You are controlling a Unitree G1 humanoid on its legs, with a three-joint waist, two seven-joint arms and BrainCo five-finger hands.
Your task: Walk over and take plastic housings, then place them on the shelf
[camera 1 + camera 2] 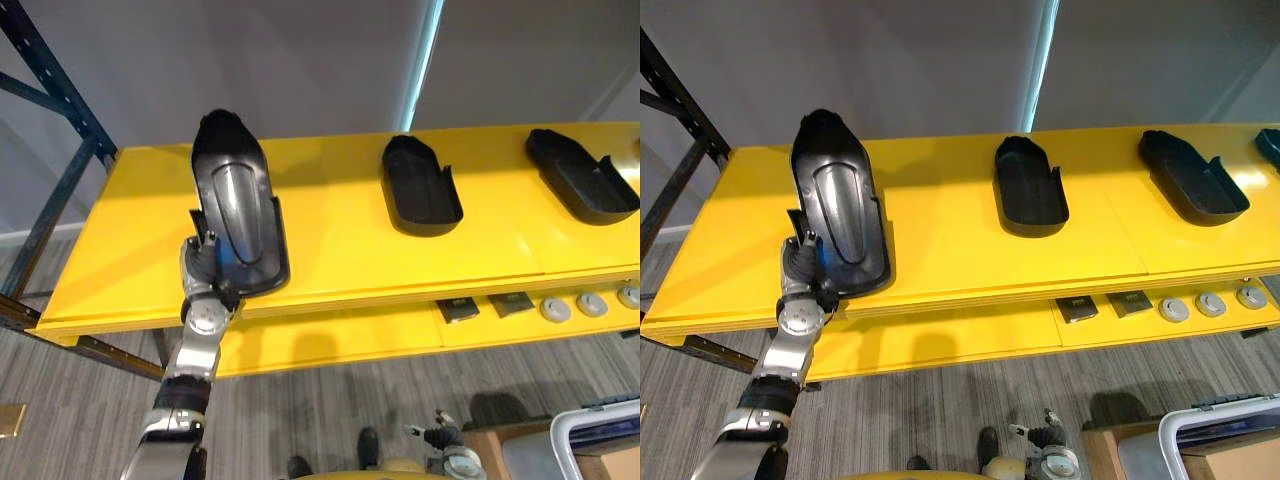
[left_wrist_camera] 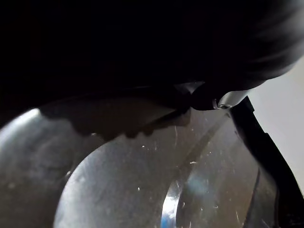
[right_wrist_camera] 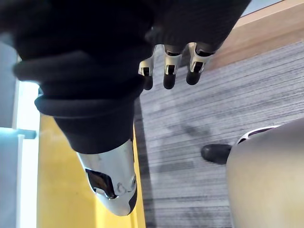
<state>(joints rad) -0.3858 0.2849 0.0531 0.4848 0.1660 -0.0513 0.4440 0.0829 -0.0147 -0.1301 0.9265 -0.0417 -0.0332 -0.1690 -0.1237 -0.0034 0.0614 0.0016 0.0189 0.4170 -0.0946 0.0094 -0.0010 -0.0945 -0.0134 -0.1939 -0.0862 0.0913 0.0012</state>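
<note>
yellow flat shelf board had open room between its loads. black glossy plastic housing sat over its left part, near end by the front edge, grasped by the left hand. three more black housings lay rightward, well apart. right hand hung low, fingers relaxed.

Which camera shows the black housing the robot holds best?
The left eye view: the whole held housing shows over the yellow shelf, gripped by the left hand. The right eye view matches; the left wrist view shows its scratched inside up close.
</note>
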